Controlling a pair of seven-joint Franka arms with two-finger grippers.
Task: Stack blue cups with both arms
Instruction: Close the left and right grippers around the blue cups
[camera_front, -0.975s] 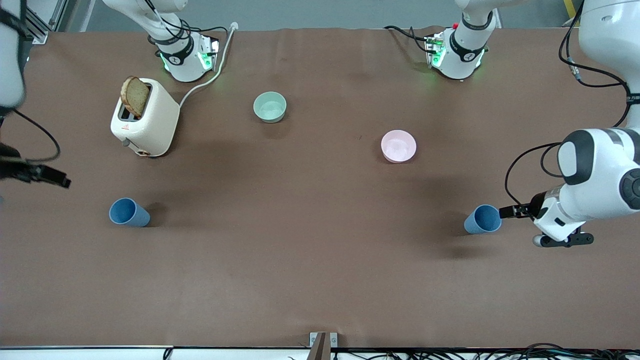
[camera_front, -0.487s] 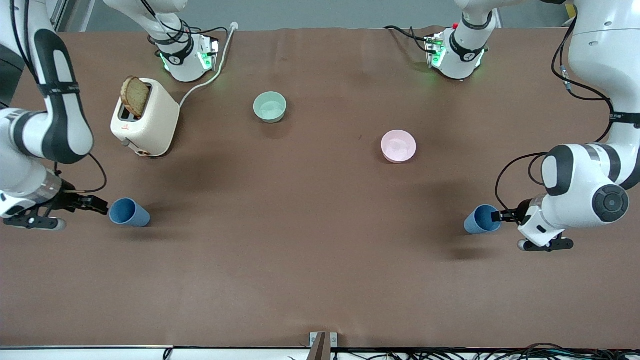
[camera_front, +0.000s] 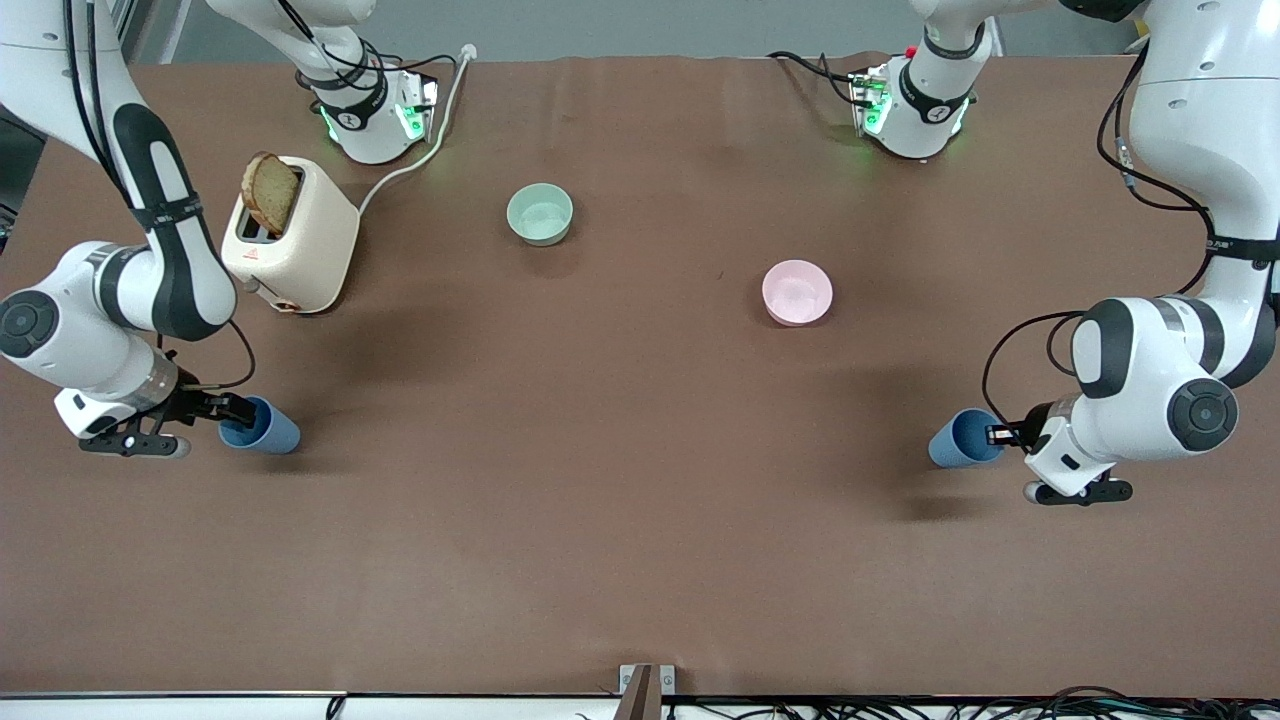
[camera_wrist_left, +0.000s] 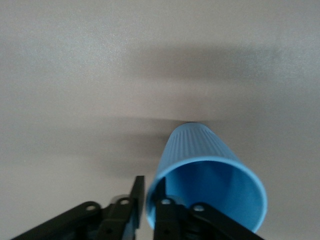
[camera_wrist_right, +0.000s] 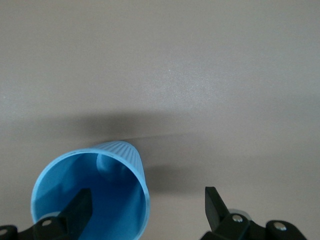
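Observation:
Two blue cups stand upright on the brown table. One cup is near the right arm's end, the other cup near the left arm's end. My right gripper is open at the first cup's rim. In the right wrist view one finger is inside that cup and the other outside, wide apart. My left gripper is at the second cup's rim. In the left wrist view its fingers pinch the wall of that cup, one inside and one outside.
A cream toaster with a slice of bread stands near the right arm's base. A mint-green bowl and a pink bowl sit farther from the front camera than the cups. The table between the cups is bare.
The right arm has swung in from the table's end and brought its gripper to its cup's rim. The left gripper has slid onto its cup's rim. Neither cup has moved.

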